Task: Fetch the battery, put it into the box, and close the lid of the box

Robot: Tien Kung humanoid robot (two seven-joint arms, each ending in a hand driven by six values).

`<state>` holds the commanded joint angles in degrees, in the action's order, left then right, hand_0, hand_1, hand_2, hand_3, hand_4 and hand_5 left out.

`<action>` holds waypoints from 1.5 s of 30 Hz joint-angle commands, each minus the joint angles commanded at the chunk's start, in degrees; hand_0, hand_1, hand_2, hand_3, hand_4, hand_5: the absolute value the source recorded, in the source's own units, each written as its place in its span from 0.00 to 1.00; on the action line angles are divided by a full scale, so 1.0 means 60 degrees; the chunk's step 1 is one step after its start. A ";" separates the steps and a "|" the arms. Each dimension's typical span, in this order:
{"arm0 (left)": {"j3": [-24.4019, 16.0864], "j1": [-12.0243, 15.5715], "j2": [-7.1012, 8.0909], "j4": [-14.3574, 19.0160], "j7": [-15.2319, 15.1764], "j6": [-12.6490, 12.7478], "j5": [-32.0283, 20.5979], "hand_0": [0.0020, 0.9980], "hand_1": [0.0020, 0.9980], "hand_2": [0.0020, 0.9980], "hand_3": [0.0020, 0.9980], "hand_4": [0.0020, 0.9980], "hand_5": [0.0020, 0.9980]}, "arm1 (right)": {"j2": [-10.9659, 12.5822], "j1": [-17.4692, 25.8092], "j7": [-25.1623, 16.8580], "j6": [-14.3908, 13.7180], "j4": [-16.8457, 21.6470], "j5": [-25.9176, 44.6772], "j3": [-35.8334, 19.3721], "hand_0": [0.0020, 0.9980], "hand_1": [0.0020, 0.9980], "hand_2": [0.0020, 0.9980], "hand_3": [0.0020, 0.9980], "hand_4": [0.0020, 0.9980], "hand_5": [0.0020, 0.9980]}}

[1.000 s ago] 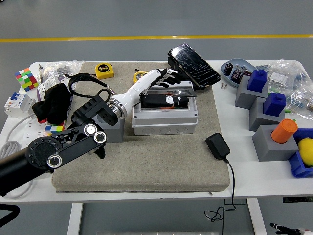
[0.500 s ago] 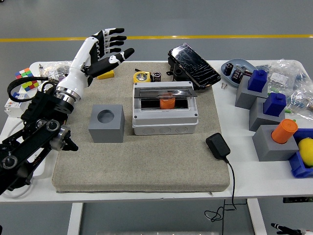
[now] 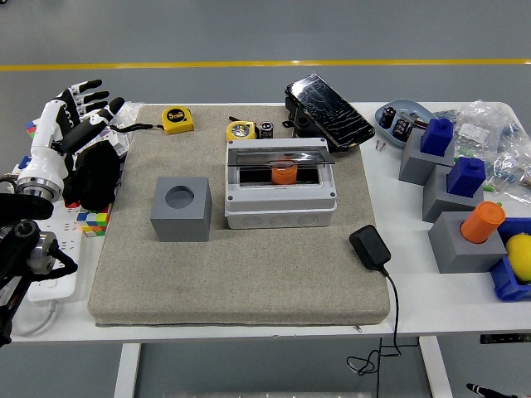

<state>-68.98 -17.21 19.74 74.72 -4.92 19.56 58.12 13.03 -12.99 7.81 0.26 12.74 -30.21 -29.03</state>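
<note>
The orange battery (image 3: pixel 284 174) sits inside the grey box (image 3: pixel 281 195), but the clear lid (image 3: pixel 280 155) still stands raised, leaving it uncovered. That is the first risk: a lid not pushed fully down could spring back or stay ajar, and the box would count as unclosed. The left hand (image 3: pixel 77 116) is well to the left of the box, raised over the clutter at the surface's left end, its fingers (image 3: pixel 91 98) spread wide and holding nothing; the right hand's fingertips just show at the bottom right corner of my view. A return to press the lid would sweep that arm over the grey cube (image 3: pixel 181 208) with the round hole, just left of the box, and a low pass could knock it or shove the box itself across the mat (image 3: pixel 241 278). Behind the box, a cracked black tablet (image 3: pixel 328 112) leans near its back right corner, with a yellow tape measure (image 3: pixel 177 119) farther left; either could be clipped by a reach from behind. Right of the box lies a black charger (image 3: pixel 370 248) with its cord running off the front edge. The white surface (image 3: pixel 402 274) is crowded at its right end with grey and blue blocks. Beyond is a grey floor (image 3: pixel 249 33) with a yellow line.
</note>
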 joint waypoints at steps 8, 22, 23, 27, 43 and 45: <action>0.0047 0.0075 -0.0071 -0.0081 0.0035 -0.0019 0.0083 0.64 0.73 0.72 0.74 1.00 0.42 | -0.0006 -0.0017 -0.0005 -0.0009 0.0038 -0.0051 -0.0014 0.67 0.66 0.67 0.55 0.89 0.51; 0.0128 0.0074 -0.0099 -0.0021 0.0080 -0.0049 0.0172 0.63 0.73 0.71 0.73 1.00 0.41 | -0.0020 0.0040 -0.0005 -0.0007 0.0042 -0.0081 -0.0059 0.67 0.66 0.67 0.55 0.89 0.51; 0.0117 0.0080 -0.0106 -0.0017 0.0086 -0.0051 0.0176 0.63 0.73 0.71 0.73 1.00 0.41 | -0.0022 0.0043 -0.0004 -0.0006 0.0041 -0.0082 -0.0063 0.67 0.66 0.67 0.55 0.89 0.51; 0.0034 0.0115 -0.0142 0.0012 0.0123 -0.0075 0.0206 0.64 0.73 0.71 0.73 1.00 0.41 | -0.0039 0.0062 -0.0001 0.0005 0.0029 -0.0080 -0.0082 0.67 0.66 0.67 0.55 0.89 0.51; -0.0083 0.0217 -0.0185 0.0030 0.0343 -0.0212 0.0288 0.64 0.73 0.71 0.74 1.00 0.40 | -0.0049 0.0066 0.0008 0.0025 0.0007 -0.0078 -0.0062 0.67 0.66 0.67 0.55 0.89 0.51; -0.0075 0.0220 -0.0179 0.0025 0.0358 -0.0220 0.0290 0.64 0.73 0.71 0.74 1.00 0.40 | -0.0049 0.0061 0.0009 0.0024 0.0008 -0.0080 -0.0072 0.67 0.66 0.67 0.55 0.89 0.51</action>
<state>-69.43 -15.89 18.67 74.87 -2.78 18.24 59.86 12.73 -12.63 7.87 0.40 12.79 -30.69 -29.46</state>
